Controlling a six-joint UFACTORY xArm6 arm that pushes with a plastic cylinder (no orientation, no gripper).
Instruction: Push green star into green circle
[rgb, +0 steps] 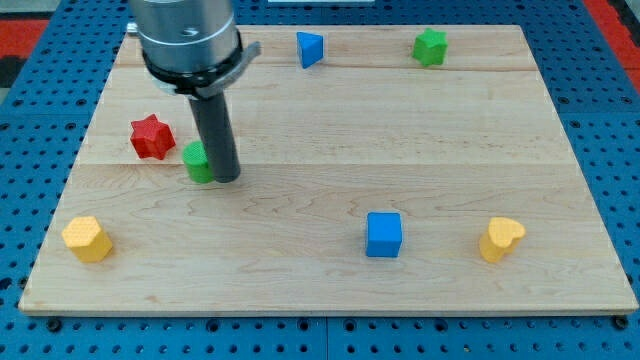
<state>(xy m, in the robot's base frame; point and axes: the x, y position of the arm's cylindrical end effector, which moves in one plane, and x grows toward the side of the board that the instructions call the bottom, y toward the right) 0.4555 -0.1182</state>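
At the board's left, my tip (226, 178) touches the green circle (197, 162); no pincer shows.

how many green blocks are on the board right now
2: a green star-shaped block near the view's top right, and a green round block at the left, partly hidden behind my tip, beside the red star block.

My tip (226, 178) touches green circle (197, 162), right of red star (151, 137)
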